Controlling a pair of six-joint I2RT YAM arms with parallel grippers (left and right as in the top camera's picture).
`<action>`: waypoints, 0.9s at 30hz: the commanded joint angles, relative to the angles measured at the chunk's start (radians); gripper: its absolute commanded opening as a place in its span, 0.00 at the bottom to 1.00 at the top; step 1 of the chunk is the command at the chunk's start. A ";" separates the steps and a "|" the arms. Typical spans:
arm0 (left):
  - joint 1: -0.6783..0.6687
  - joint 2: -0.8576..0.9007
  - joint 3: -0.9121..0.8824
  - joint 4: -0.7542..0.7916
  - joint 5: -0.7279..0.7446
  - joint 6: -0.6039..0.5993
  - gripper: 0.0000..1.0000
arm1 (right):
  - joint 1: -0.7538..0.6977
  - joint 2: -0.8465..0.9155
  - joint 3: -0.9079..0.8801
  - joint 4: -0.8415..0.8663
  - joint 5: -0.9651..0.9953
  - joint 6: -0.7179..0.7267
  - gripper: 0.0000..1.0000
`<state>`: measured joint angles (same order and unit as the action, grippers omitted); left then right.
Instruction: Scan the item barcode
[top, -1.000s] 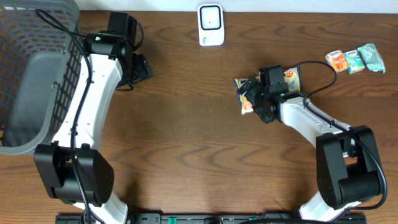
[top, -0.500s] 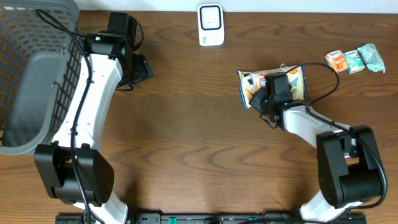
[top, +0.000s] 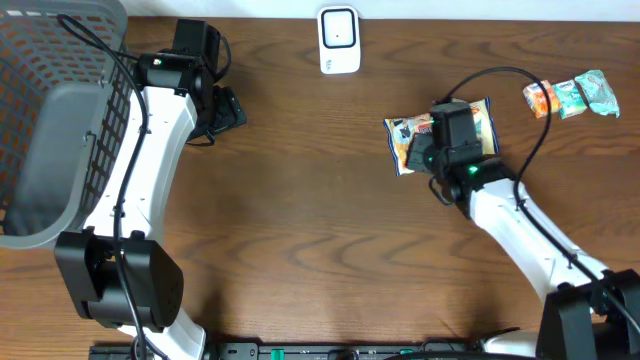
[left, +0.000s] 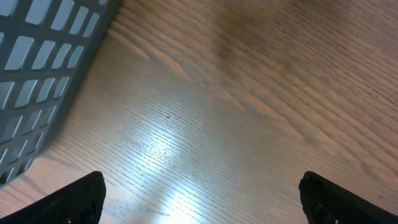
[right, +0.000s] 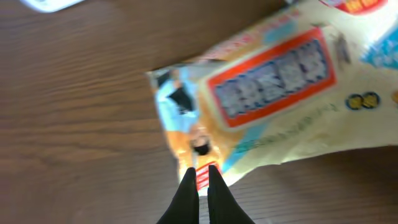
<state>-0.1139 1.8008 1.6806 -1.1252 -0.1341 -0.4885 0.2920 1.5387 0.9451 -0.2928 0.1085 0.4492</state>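
The item is a yellow snack bag (top: 405, 138) with an orange and blue print, right of the table's middle. My right gripper (top: 438, 150) sits over it and hides its centre. In the right wrist view the bag (right: 273, 93) fills the upper right. There my right gripper (right: 202, 173) is shut and empty above the bag's near edge. The white scanner (top: 339, 40) stands at the back centre, apart from the bag, and its corner (right: 50, 4) shows in the right wrist view. By the basket my left gripper (top: 226, 108) is open over bare wood (left: 205, 202), holding nothing.
A grey mesh basket (top: 50, 120) fills the left side, and its wall (left: 43, 62) shows close to the left gripper. Three small snack packets (top: 570, 95) lie at the back right. Bare wood lies between the two arms.
My right gripper has shut and risen. The bag, crumpled before, now lies spread out. The left arm has not moved.
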 joint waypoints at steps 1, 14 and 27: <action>0.003 -0.005 0.003 -0.003 -0.013 0.017 0.98 | 0.025 -0.011 0.011 -0.002 0.108 -0.054 0.19; 0.003 -0.005 0.003 -0.003 -0.013 0.017 0.98 | -0.005 0.016 0.273 -0.292 0.065 -0.263 0.99; 0.003 -0.005 0.003 -0.003 -0.013 0.017 0.98 | -0.196 0.207 0.564 -0.511 0.069 -0.323 0.99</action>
<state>-0.1139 1.8008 1.6806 -1.1252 -0.1341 -0.4885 0.1398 1.7317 1.4929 -0.7933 0.1703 0.1467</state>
